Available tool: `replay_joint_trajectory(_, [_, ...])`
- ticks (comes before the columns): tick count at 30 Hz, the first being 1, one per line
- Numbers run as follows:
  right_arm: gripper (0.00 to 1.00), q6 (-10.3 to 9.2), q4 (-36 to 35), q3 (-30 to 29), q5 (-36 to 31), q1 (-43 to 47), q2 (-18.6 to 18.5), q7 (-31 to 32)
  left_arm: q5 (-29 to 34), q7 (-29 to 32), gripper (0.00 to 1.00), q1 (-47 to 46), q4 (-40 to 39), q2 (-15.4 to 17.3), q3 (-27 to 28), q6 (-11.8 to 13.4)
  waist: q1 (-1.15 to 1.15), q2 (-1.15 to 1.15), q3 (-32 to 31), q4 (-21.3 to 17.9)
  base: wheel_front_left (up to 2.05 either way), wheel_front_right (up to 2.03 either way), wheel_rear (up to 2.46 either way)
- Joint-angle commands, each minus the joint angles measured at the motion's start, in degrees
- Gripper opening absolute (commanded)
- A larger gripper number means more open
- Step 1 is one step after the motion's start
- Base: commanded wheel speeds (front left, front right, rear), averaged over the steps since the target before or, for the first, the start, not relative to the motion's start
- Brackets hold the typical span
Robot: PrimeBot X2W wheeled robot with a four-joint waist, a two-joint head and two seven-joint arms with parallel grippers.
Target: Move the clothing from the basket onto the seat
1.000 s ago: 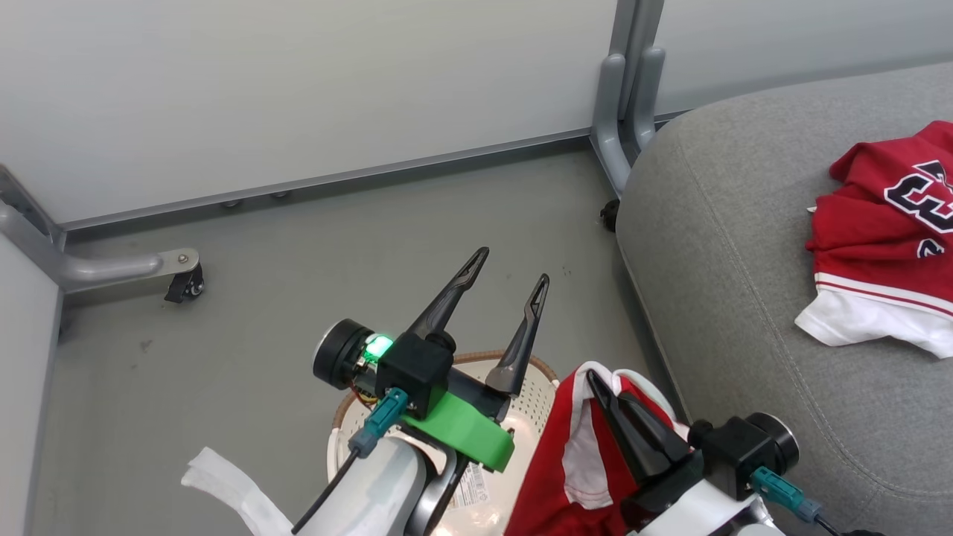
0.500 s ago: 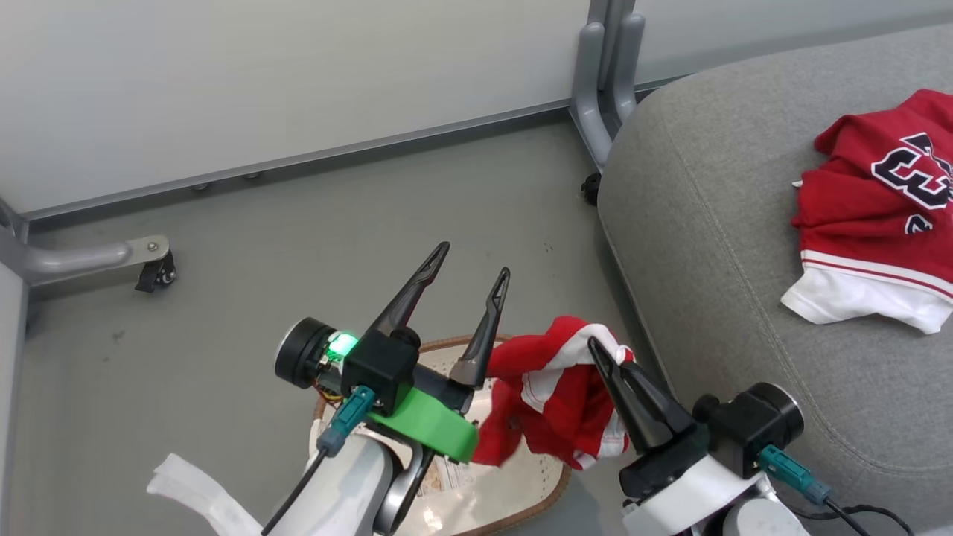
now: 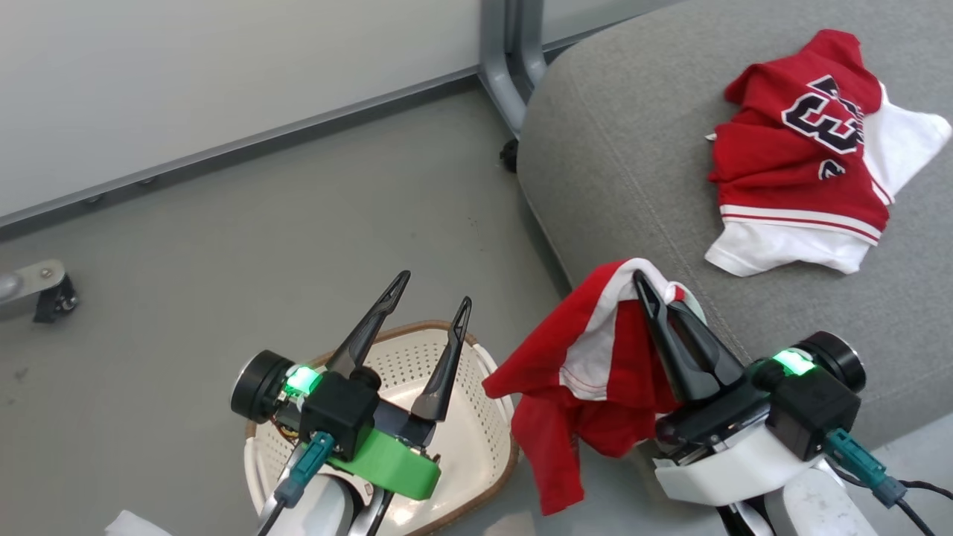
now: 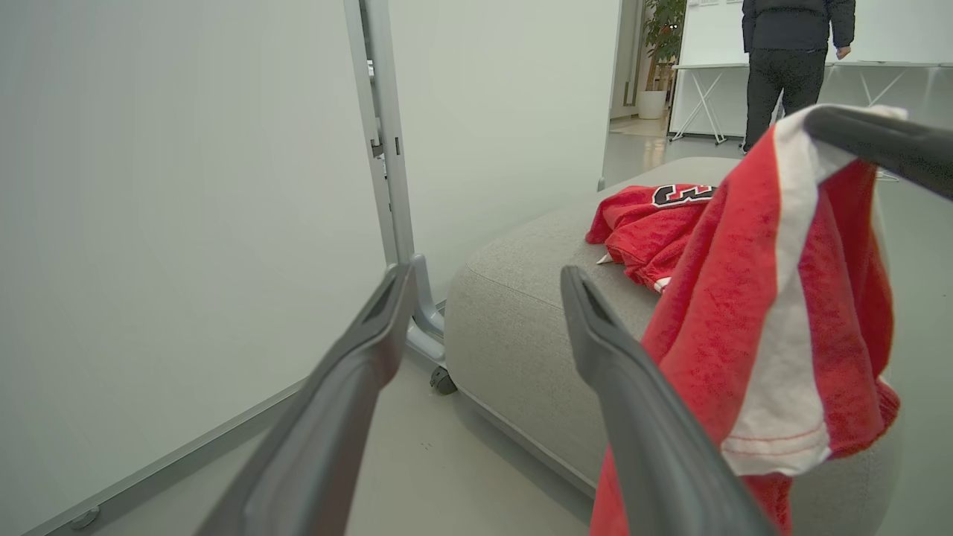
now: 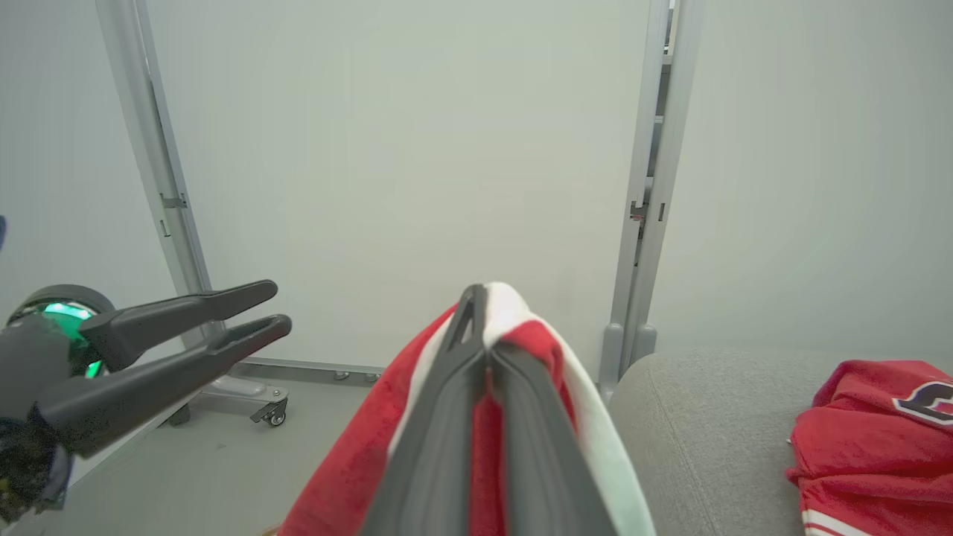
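**Red garment hangs from the right gripper at the seat's edge**

Closest to the robot, the basket (image 3: 488,447) stands on the floor (image 3: 223,246), low under the left arm. The part of its inside that shows holds no cloth. The left gripper (image 3: 434,289) hovers above it with its two fingers spread apart and nothing between them. I think it is kept there out of the way, to leave room for the other arm.

Just to the right, the right gripper (image 3: 646,286) has its fingers pressed together on a fold of the red garment (image 3: 566,372), at the white trim. The grip is high on the cloth, so the rest hangs down freely beside the basket and above the floor. The fingertips point toward the seat (image 3: 618,171), and the pinched fold is at its rounded near edge.

Farther in on the cushion lies the numbered jersey (image 3: 789,156), crumpled and well apart from the held garment, so bare cushion remains between them for a drop. Behind everything stands a pale partition (image 3: 186,74). In the left wrist view a person (image 4: 793,45) stands far beyond the seat.
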Motion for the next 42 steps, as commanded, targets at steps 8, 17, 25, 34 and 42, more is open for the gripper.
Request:
replay_joint_trajectory(8, [0.0,-0.06,-4.8,-4.2,-1.3,4.2,0.8,-0.1,2.2,0.0,1.0,3.0,-1.7,1.3,0.5,-1.8,0.0,0.66,3.3,-11.7,0.0,0.0,0.0])
replay_joint_trajectory(17, [0.0,-0.06,-7.6,-7.0,-1.7,6.3,2.0,-0.1,3.1,0.0,1.0,2.1,-1.9,1.1,0.0,-2.8,0.0,0.66,4.2,-18.4,0.0,0.0,0.0])
replay_joint_trajectory(25, [0.0,-0.06,-8.8,-11.0,-1.9,3.0,2.3,-0.1,4.3,0.0,1.0,-0.3,-1.1,1.8,-2.0,-3.7,0.0,0.66,7.5,-18.8,0.0,0.0,0.0])
replay_joint_trajectory(34, [0.0,-0.06,-5.7,-16.1,-0.8,-17.3,-5.6,-0.1,5.9,2.7,1.0,-2.9,-3.5,4.3,-3.3,-3.8,0.0,0.66,14.9,-16.5,0.0,0.0,0.0])
replay_joint_trajectory(42, [0.0,-0.06,6.0,-22.1,7.3,-44.7,-18.0,-0.1,6.7,6.0,1.0,-6.7,-7.5,7.5,-2.7,-4.1,0.0,0.66,23.4,-12.2,0.0,0.0,0.0])
